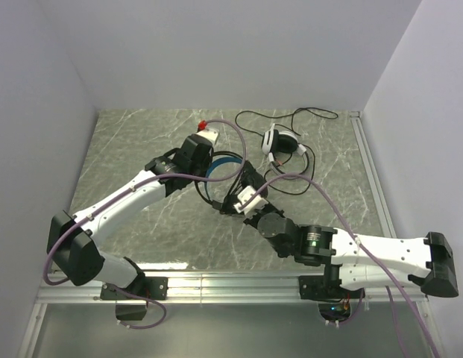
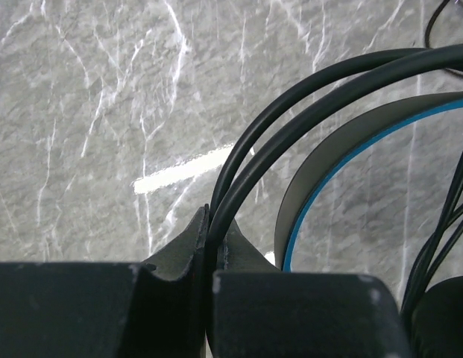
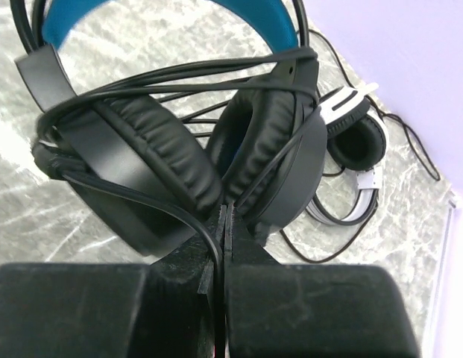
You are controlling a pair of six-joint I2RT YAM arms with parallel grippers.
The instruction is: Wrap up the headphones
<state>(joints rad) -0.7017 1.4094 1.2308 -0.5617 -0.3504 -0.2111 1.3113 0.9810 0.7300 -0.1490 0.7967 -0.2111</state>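
We see the left gripper (image 2: 210, 233) clenched on the twin black arcs (image 2: 291, 104) of the black over-ear headset with a blue-lined headband (image 3: 164, 149), which sits near the middle of the grey marble tabletop (image 1: 134, 142). The right gripper (image 3: 222, 224) is pressed tight just below the ear cups. The headset's thin black cable (image 3: 142, 195) runs into the seam between its fingers (apparently pinched there). The white headset with black ear pads (image 1: 279, 142) lies farther back, touched by neither gripper.

L arm (image 1: 123, 198) stretched fwd, L hand (image 2: 211, 224) closed | R arm (image 1: 365, 253) bent inward, R hand (image 3: 222, 224) closed
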